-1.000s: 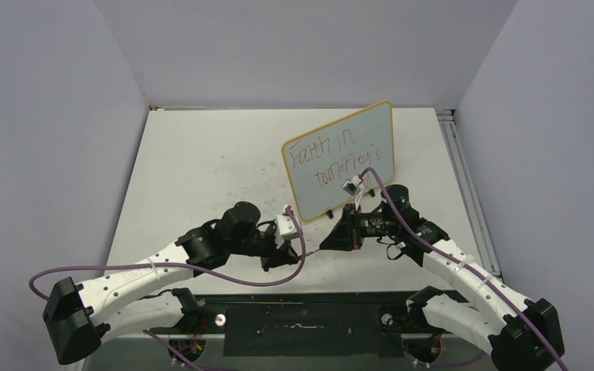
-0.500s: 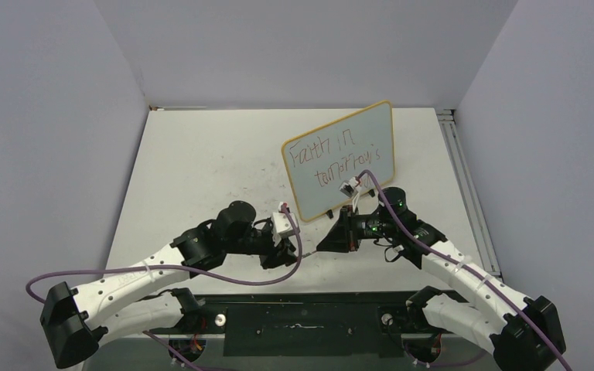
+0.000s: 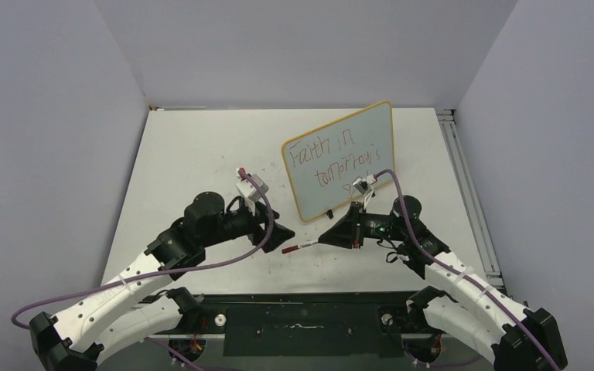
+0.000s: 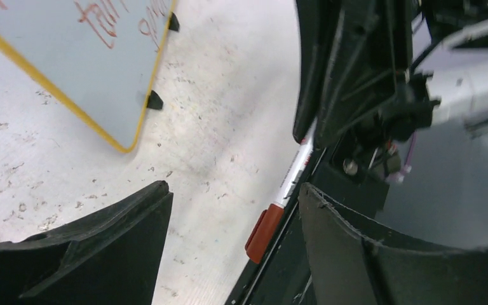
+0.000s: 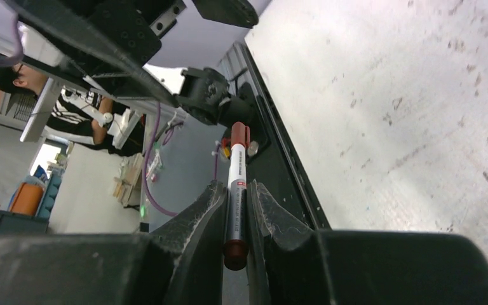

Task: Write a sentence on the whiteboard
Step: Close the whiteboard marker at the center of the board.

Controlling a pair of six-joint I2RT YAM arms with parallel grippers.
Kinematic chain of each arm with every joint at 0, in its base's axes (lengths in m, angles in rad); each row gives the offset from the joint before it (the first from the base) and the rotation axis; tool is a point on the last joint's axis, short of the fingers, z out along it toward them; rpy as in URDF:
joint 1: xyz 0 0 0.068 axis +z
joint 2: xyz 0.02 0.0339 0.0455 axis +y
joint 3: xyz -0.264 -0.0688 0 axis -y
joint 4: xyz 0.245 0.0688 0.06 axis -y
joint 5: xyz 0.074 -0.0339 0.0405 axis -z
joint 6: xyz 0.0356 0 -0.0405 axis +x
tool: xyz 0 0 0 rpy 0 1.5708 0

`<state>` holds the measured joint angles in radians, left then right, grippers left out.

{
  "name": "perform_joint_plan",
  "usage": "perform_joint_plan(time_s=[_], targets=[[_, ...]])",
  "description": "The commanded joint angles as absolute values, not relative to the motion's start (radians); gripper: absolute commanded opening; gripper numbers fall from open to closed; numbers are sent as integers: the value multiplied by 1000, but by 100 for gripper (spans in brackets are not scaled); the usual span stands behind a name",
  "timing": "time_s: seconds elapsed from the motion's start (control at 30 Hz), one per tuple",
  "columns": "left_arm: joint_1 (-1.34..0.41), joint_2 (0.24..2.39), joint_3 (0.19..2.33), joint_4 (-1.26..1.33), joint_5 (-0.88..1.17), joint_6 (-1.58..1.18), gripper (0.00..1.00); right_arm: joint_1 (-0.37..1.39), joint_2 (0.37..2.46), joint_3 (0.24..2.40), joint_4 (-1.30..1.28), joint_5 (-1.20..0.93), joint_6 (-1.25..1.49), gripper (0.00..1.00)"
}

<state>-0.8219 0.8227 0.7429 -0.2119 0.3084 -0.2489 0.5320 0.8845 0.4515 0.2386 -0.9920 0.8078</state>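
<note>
Sentence (image 3: 339, 158), last line partly behind right arm (image 3: 404, 211)

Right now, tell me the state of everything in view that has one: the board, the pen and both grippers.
whiteboard: standing on its feet, written on.
sentence: reddish lines, the lowest partly hidden behind the right arm.
left gripper: open, holding nothing.
marker: cap on, clamped between two fingers.
right gripper: shut on the marker.

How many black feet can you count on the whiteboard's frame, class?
2. In the left wrist view, one foot sits near the rounded corner of the whiteboard; the other foot sits farther along the same yellow edge. Others may be hidden.
</note>
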Motion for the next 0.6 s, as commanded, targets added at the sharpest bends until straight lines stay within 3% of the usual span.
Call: perform_joint_plan(time_s=[0.0, 0.3, 0.57], targets=[[-764, 776, 779, -63, 248, -573, 71, 496, 810, 445, 514, -981, 940, 5], [-734, 740, 655, 226, 311, -896, 75, 495, 743, 418, 689, -867, 1017, 5], [-733, 750, 629, 288, 365, -985, 73, 496, 734, 404, 810, -824, 1058, 5]])
